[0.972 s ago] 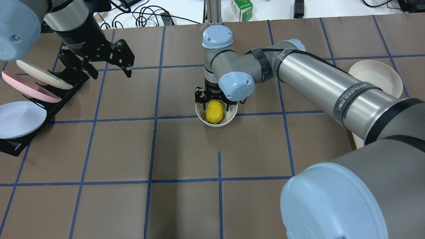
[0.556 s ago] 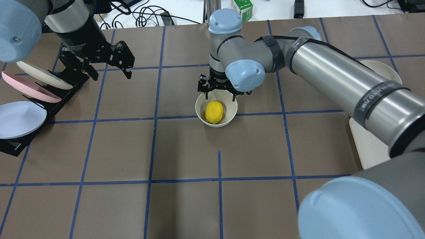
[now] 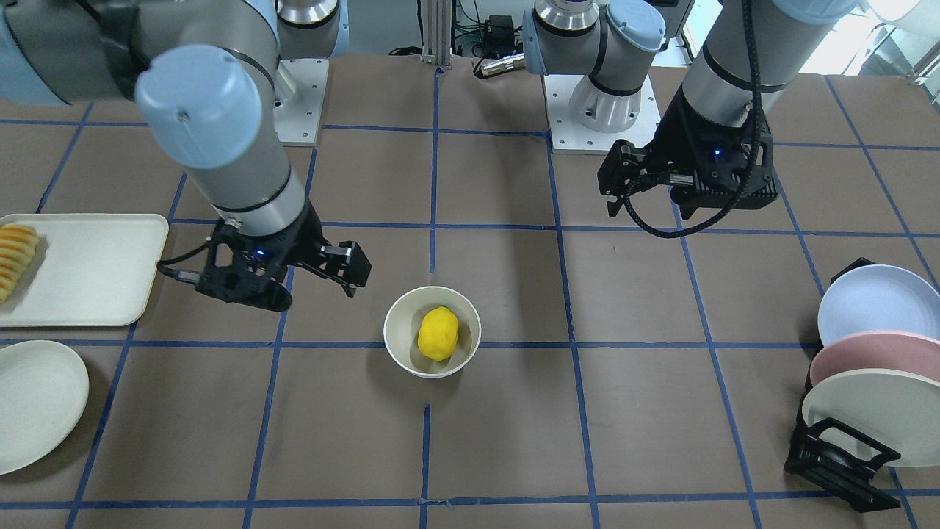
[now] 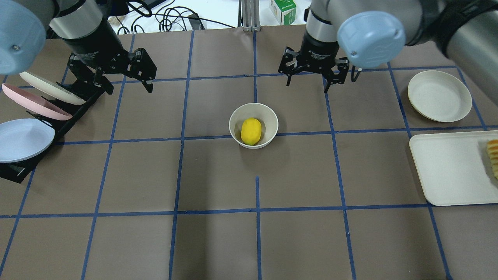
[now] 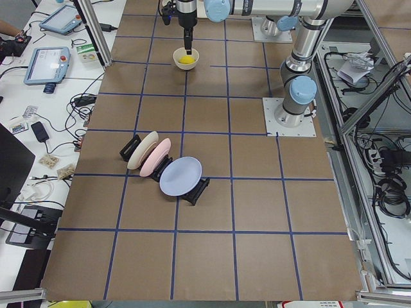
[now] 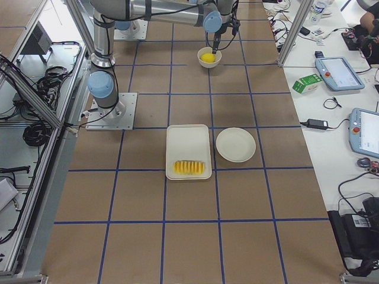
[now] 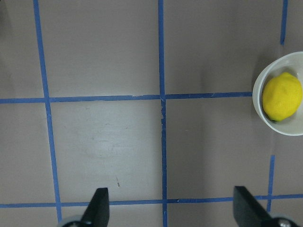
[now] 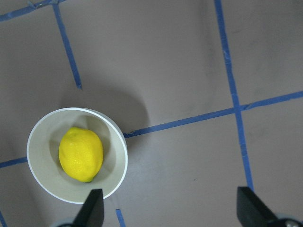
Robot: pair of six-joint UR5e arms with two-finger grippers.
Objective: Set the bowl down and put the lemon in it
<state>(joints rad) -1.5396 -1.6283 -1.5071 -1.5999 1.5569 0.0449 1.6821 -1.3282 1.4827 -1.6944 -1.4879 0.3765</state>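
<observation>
The off-white bowl (image 4: 234, 116) stands upright near the table's middle with the yellow lemon (image 4: 251, 131) lying inside it. Both also show in the front view, bowl (image 3: 393, 323) and lemon (image 3: 438, 333). My right gripper (image 4: 310, 80) is open and empty, hovering behind and to the right of the bowl, clear of it. Its wrist view shows the bowl (image 8: 121, 142) and lemon (image 8: 81, 153) above-left of its spread fingers (image 8: 93, 209). My left gripper (image 4: 128, 83) is open and empty at the back left. Its wrist view catches the bowl (image 7: 258, 97) and lemon (image 7: 282, 96) at the right edge.
A black rack (image 4: 74, 112) holding three plates stands at the left edge. A flat cream plate (image 4: 439, 96) and a cream tray (image 4: 447, 171) with pale orange-yellow slices (image 4: 493, 157) lie at the right. Cables and a green carton (image 4: 283, 9) sit beyond the table's far edge.
My right gripper let go of the lemon in the bowl, rose, and moved away to the back right. The lemon stays in the bowl. The left arm has not moved.
</observation>
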